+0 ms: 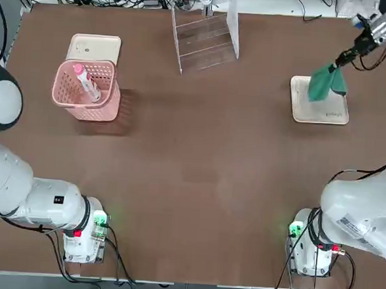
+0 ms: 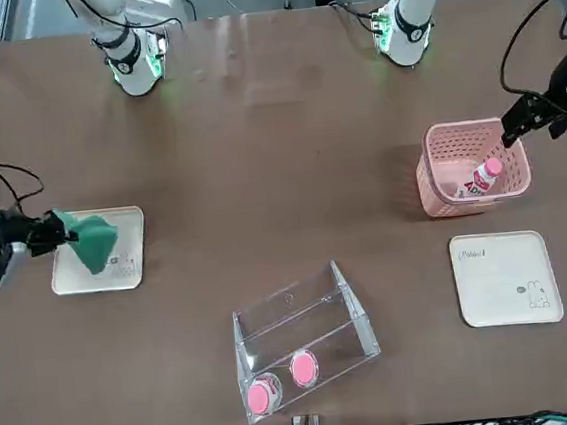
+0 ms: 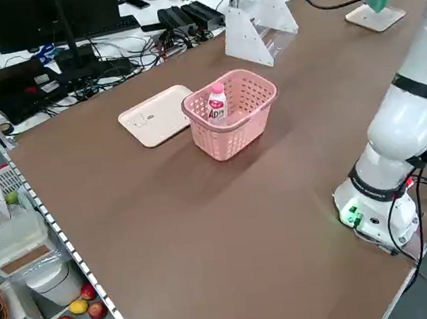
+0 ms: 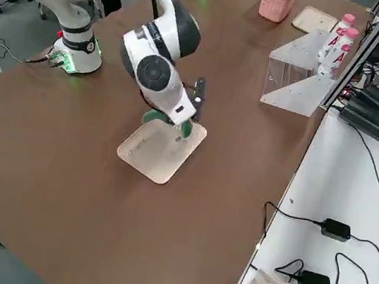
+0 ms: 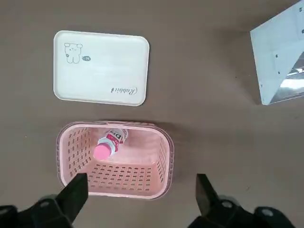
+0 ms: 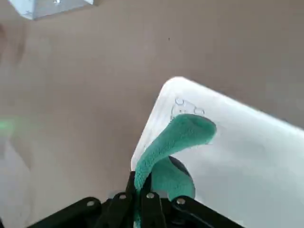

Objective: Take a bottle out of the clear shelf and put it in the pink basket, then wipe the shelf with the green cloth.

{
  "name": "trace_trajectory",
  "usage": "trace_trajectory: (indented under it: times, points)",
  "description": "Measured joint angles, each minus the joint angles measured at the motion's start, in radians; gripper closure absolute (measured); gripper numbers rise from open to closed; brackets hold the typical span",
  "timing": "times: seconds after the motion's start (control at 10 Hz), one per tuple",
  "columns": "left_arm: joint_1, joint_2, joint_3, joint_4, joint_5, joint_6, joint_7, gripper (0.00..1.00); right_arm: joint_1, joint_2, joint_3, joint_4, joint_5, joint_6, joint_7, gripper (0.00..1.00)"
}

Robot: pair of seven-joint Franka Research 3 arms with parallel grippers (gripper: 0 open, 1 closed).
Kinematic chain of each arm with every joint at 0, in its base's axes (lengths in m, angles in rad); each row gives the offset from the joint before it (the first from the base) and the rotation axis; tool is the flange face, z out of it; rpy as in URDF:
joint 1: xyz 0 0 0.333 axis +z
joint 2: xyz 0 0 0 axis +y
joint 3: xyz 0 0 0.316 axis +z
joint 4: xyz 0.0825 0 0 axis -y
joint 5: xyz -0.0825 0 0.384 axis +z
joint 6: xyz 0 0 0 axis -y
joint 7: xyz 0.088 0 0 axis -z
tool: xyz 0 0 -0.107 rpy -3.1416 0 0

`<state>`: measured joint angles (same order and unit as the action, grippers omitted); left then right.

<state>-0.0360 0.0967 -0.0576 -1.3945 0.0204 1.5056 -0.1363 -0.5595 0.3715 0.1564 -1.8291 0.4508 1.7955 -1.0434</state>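
With the right tool clamped on the green cloth (bottle already in the pink basket), lower it to the white tray just beneath, keeping the hanging fold over the tray.

A lab: cabled desks edge the robot table.

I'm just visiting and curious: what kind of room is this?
Probably a robotics lab or test bench: two white robot arms bolted to a brown table, cables and power adapters along its edge, and a monitor beside it.
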Motion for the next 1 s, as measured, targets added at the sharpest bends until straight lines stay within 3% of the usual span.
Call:
trace_trajectory:
  times: [0.3,0.6,1.0]
  points:
    - [-0.006,0.000,-0.001,0.000,0.000,0.000,0.000,0.00,-0.101,0.078,0.000,0.053,0.014,-0.025,-0.133,0.95]
    - [-0.010,0.000,-0.002,0.000,0.000,0.000,0.000,0.00,-0.115,0.159,0.000,0.101,0.004,-0.022,-0.237,0.95]
    - [0.004,0.000,0.000,0.001,0.000,0.000,-0.001,0.00,-0.140,0.222,-0.001,0.109,-0.055,0.074,-0.348,0.95]
